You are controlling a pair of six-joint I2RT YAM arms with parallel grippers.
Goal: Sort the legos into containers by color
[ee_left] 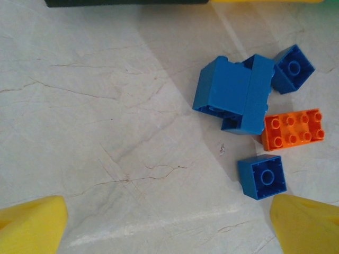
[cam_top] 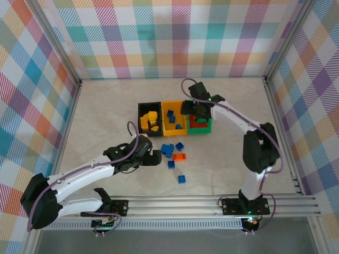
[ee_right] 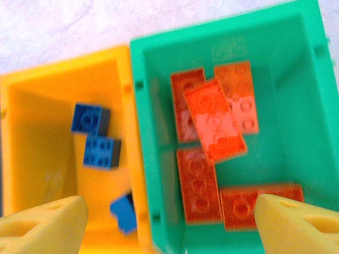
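We are looking at a pale marbled tabletop (cam_top: 106,111) that is carrying three bins side by side in a row: black bin (cam_top: 148,106), yellow bin (ee_right: 37,137), green bin (ee_right: 296,90). Right end effector (ee_right: 169,219) is hovering over the green and yellow bins, fingers spread wide, released, gripping nothing. Left end effector (ee_left: 169,222) is hanging low over the tabletop next to the loose legos, also released and empty. Yellow bricks (cam_top: 151,120) are lying in the black bin, blue bricks (ee_right: 100,151) in the yellow bin, orange-red bricks (ee_right: 214,121) in the green bin. Loose legos are sitting on the tabletop near the bins: blue cluster (ee_left: 233,95), orange brick (ee_left: 294,129) just beside it, single blue brick (ee_left: 262,177) below.
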